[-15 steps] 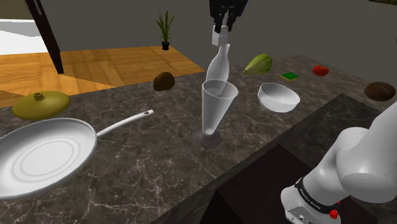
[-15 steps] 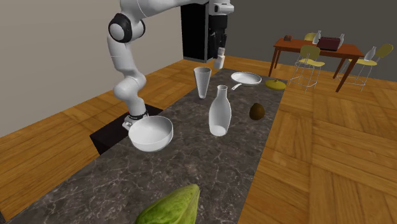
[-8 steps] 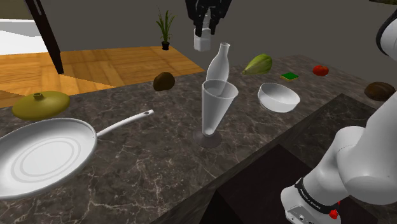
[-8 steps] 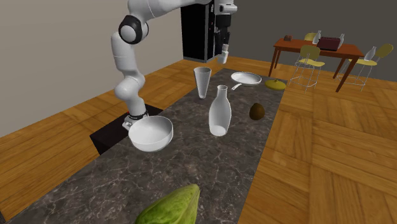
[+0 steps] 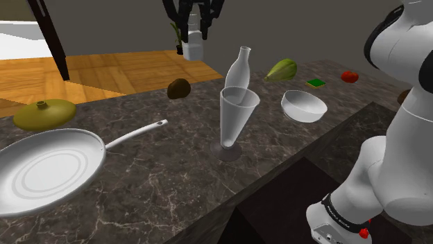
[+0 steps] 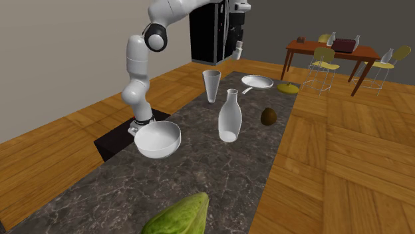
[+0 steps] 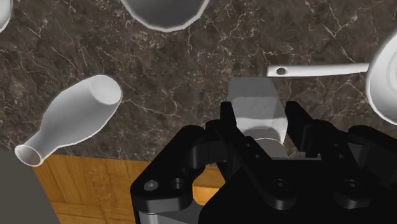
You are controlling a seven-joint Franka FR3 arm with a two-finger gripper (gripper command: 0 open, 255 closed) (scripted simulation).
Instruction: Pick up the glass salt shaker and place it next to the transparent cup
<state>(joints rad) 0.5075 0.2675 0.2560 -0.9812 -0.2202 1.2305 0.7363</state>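
My gripper (image 5: 193, 40) hangs high above the dark marble counter (image 5: 166, 159), shut on a small pale grey salt shaker (image 5: 193, 49). In the shoulder view the shaker hangs up and to the left of the tall clear cone-shaped cup (image 5: 235, 119). The second exterior view puts the gripper (image 6: 237, 44) and shaker (image 6: 237, 48) above and right of the cup (image 6: 212, 85). Through the wrist camera the shaker (image 7: 256, 109) sits clasped between the black fingers, over bare counter near its far edge, with the cup's rim (image 7: 165, 11) further off.
A white bottle (image 5: 239, 68) stands just behind the cup. A white pan (image 5: 48, 170) lies at the shoulder view's left, handle (image 7: 318, 69) toward the cup. A white bowl (image 5: 303, 105), brown lump (image 5: 179, 88), green fruit (image 5: 281, 69) and olive gourd (image 5: 44, 114) also rest there.
The gripper has carried the shaker toward the shoulder view's left, from above the bottle and cup to almost above the brown lump, staying high. Nothing on the counter has moved.
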